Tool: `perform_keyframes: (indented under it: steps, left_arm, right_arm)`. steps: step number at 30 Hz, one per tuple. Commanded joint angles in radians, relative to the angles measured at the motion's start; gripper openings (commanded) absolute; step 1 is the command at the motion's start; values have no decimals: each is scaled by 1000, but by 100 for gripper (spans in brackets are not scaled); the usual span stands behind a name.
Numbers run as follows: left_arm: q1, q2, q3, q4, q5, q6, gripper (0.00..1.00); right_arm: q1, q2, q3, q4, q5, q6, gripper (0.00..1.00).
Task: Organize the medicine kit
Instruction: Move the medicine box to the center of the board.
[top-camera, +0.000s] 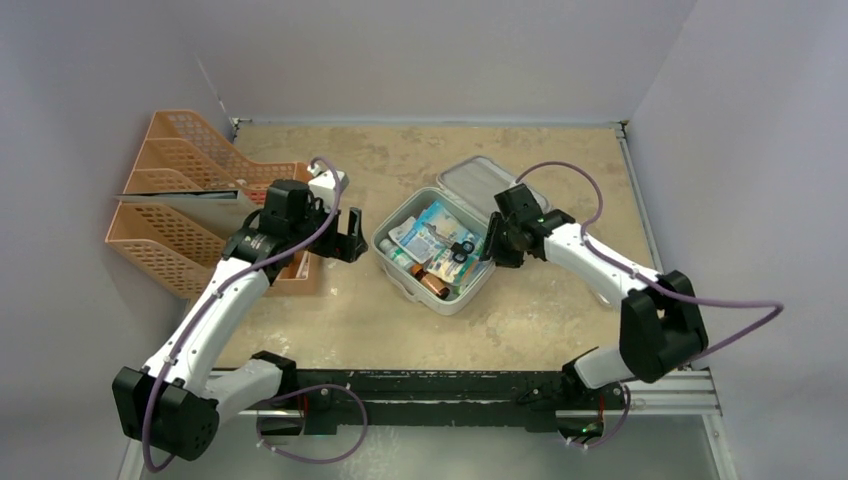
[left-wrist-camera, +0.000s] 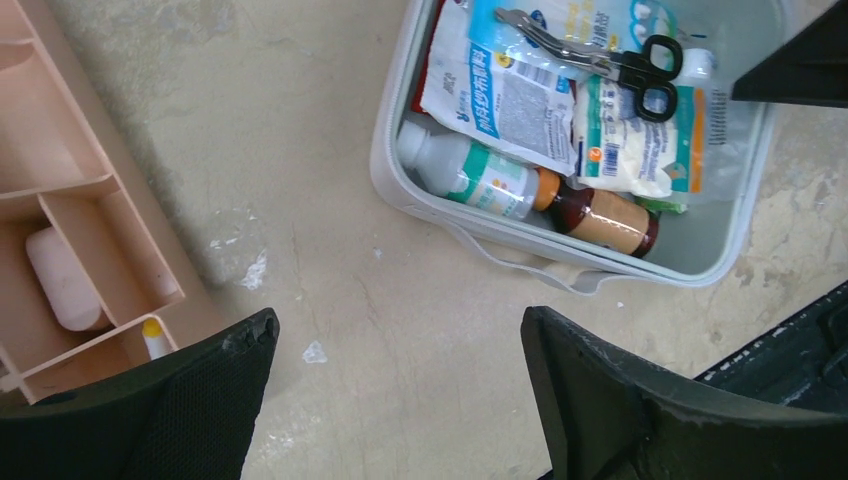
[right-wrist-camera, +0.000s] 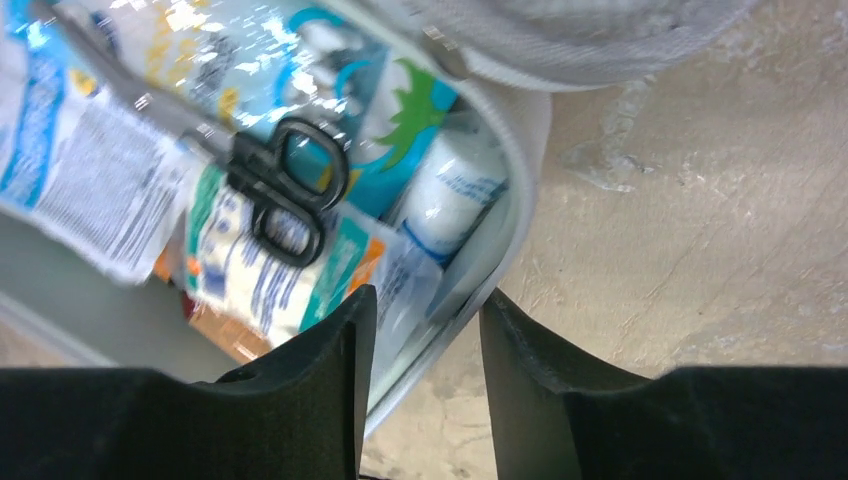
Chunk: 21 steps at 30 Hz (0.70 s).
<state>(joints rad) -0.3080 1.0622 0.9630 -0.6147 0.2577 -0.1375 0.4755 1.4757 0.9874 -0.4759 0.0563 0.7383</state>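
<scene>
The medicine kit (top-camera: 455, 300), a pale grey soft case, lies open at mid-table with its lid (top-camera: 480, 180) tipped back. Inside are sachets, black scissors (top-camera: 462, 248), a white bottle (left-wrist-camera: 470, 175) and a brown bottle (left-wrist-camera: 600, 215). My left gripper (top-camera: 345, 235) is open and empty over bare table just left of the kit; in its wrist view (left-wrist-camera: 400, 330) the kit wall (left-wrist-camera: 385, 150) lies ahead. My right gripper (top-camera: 492, 245) is open at the kit's right side. In its wrist view (right-wrist-camera: 425, 305) the kit rim (right-wrist-camera: 520, 200) runs between the jaws, with the scissors (right-wrist-camera: 285, 190) beyond.
Orange mesh file trays (top-camera: 180, 210) stand at the left wall. A beige compartment tray (left-wrist-camera: 110, 180) beside them holds a pale oblong item (left-wrist-camera: 62, 280). Walls close in the table at the back and both sides. A black rail (top-camera: 450, 385) runs along the near edge.
</scene>
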Motion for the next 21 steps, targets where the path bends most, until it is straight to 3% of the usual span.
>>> perform_keyframes:
  steps: [1, 3, 11, 14, 21]
  left_arm:
    - [3, 2, 25, -14, -76, -5, 92]
    - [3, 2, 35, -19, -72, -25, 99]
    - [3, 68, 152, -54, 33, -56, 100]
    - [3, 138, 233, -72, 114, -65, 97]
    - [2, 231, 260, 18, 155, -119, 88]
  right_arm:
    - [5, -101, 11, -10, -80, -92, 51]
    - [5, -127, 19, -8, -88, -98, 60]
    - [-19, -123, 73, -62, -62, -130, 74]
    - [-59, -123, 83, -64, -98, -133, 86]
    - [-209, -136, 17, 76, -236, -72, 98]
